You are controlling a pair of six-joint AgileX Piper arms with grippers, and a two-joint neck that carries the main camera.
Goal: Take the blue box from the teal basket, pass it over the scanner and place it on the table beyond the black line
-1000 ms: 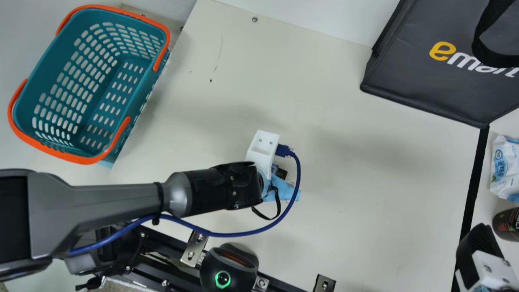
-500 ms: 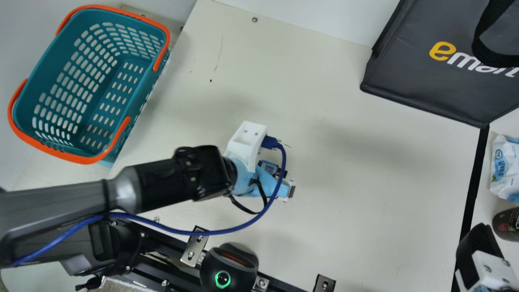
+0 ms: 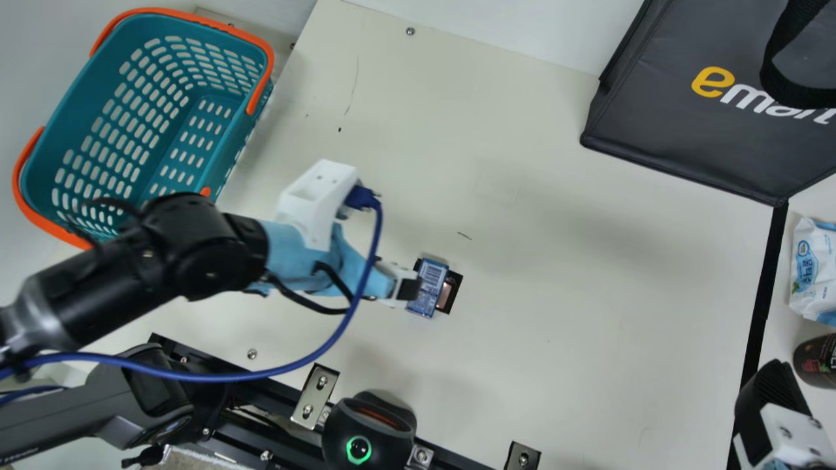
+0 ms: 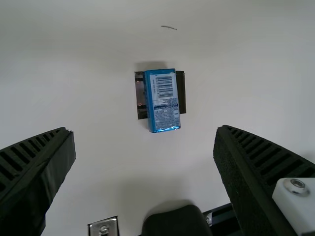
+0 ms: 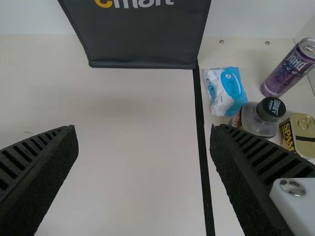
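Lying on the basket (image 3: 186, 19) side of the line (image 3: 765, 281), and well apart from the line, the blue box (image 3: 429, 287) is flat on the table (image 3: 555, 307), over a dark patch (image 3: 450, 294) which it partly hides. On its upward side it has a white label with a barcode and rows of print, too small to make out. The left gripper (image 3: 408, 288), also on this side of the line, is near the box, its two fingers wide apart, with nothing between them. The right gripper (image 3: 774, 398), at the near part of the line, is open too; in the main view it is cut by the edge.

At the far end of the line is the dark bag (image 3: 679, 124), with big yellow and white letters, cut off by the view. Beyond the line are the pack (image 3: 810, 267) with blue print, the bottle (image 3: 816, 362), the purple can (image 5: 288, 71) and the golden tin (image 5: 299, 135), also printed. The basket is the farthest from the line, one part hidden by the left arm (image 3: 163, 241). The scanner (image 3: 375, 424), with its green ring, is at the near table edge, on the same side of the line as the box. The table is cream, with thin dark marks and screws.
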